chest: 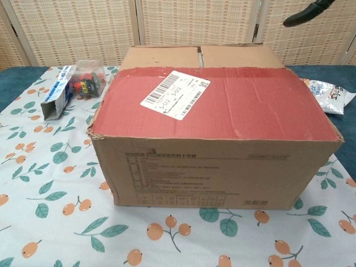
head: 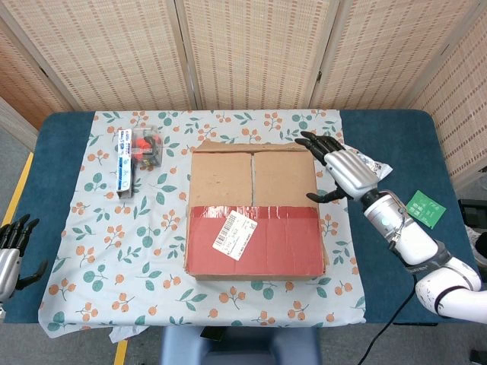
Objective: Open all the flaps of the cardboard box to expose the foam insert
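Observation:
The cardboard box (head: 253, 213) stands mid-table on the floral cloth. Its front flap (head: 255, 239) is red with a white label and lies flat; so do two brown inner flaps (head: 253, 179) behind it. The back flap (head: 251, 144) hangs down behind the box, only its edge showing. No foam shows. My right hand (head: 344, 172) hovers just right of the box's upper right edge, fingers spread, holding nothing. In the chest view only a dark fingertip (chest: 307, 12) shows above the box (chest: 214, 139). My left hand (head: 11, 251) is off the table at the lower left, fingers apart and empty.
A blue-and-white carton (head: 124, 161) and a clear packet of red items (head: 148, 146) lie left of the box. A white packet (chest: 332, 97) sits right of it, under my right arm. A green card (head: 424, 207) lies on the blue table at far right. Woven screens stand behind.

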`<act>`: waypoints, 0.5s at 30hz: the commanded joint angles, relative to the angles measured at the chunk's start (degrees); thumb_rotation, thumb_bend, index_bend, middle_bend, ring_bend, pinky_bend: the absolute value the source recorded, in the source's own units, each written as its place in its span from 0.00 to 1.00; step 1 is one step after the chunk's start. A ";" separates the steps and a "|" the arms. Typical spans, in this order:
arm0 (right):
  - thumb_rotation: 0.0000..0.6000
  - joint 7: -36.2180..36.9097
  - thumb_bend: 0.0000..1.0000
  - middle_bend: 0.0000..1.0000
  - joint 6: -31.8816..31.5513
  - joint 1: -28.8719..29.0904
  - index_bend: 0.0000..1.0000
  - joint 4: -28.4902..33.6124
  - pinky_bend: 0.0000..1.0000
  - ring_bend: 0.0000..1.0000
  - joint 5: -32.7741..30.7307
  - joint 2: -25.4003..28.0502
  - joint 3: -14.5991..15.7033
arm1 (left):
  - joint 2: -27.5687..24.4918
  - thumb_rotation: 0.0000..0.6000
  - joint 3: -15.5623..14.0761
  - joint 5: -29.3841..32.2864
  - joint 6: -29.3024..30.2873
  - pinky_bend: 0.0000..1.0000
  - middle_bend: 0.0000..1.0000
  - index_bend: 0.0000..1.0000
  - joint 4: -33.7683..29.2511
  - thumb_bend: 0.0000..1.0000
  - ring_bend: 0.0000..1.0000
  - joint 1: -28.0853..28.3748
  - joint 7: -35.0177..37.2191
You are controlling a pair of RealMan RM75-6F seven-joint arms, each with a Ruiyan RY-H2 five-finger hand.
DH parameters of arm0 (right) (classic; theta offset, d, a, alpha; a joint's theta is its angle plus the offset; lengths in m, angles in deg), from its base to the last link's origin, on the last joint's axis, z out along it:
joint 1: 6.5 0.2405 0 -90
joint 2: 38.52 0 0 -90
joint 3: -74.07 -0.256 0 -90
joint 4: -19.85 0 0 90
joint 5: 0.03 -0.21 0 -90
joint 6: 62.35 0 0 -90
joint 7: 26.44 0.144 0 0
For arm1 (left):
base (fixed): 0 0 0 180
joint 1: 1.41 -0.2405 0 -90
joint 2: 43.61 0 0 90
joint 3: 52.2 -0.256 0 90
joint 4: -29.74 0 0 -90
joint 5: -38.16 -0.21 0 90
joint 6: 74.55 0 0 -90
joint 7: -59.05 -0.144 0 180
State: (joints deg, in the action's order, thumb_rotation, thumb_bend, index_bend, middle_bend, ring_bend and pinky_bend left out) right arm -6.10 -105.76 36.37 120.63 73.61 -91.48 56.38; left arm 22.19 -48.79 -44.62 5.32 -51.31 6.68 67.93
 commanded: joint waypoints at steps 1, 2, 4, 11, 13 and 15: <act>1.00 21.93 0.27 0.00 5.63 -2.56 0.00 3.19 0.00 0.01 8.64 4.01 2.17 | 0.09 1.00 0.01 -0.07 -0.10 0.00 0.00 0.00 -0.25 0.44 0.00 0.14 -0.34; 1.00 26.61 0.27 0.00 6.28 -2.30 0.00 2.62 0.01 0.02 10.47 3.96 2.51 | 0.09 1.00 0.00 -0.16 -0.08 0.00 0.00 0.00 -0.28 0.44 0.00 0.18 -0.35; 1.00 33.63 0.27 0.00 7.28 -1.62 0.00 1.53 0.05 0.05 13.03 3.86 3.16 | 0.10 1.00 -0.02 -0.29 -0.07 0.00 0.00 0.00 -0.21 0.44 0.00 0.23 -0.26; 1.00 60.28 0.27 0.00 5.93 2.46 0.00 -4.07 0.16 0.09 23.70 2.09 7.58 | 0.05 1.00 -0.01 -0.46 0.05 0.00 0.00 0.00 0.51 0.44 0.00 0.19 1.36; 1.00 65.49 0.27 0.00 4.93 3.86 0.00 -6.07 0.17 0.10 26.43 1.42 9.35 | 0.02 1.00 -0.02 -0.59 0.35 0.00 0.00 0.00 0.62 0.44 0.00 0.06 1.87; 1.00 69.57 0.27 0.00 3.74 5.36 0.00 -8.64 0.17 0.10 28.80 0.28 11.33 | -0.04 1.00 -0.14 -0.84 0.68 0.00 0.00 0.00 0.71 0.44 0.00 -0.13 2.38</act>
State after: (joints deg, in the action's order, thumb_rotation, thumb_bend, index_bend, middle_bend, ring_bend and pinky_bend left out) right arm 53.00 -100.55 38.32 117.15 94.88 -89.59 63.06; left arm 22.19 -48.88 -45.37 5.89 -50.65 6.63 70.18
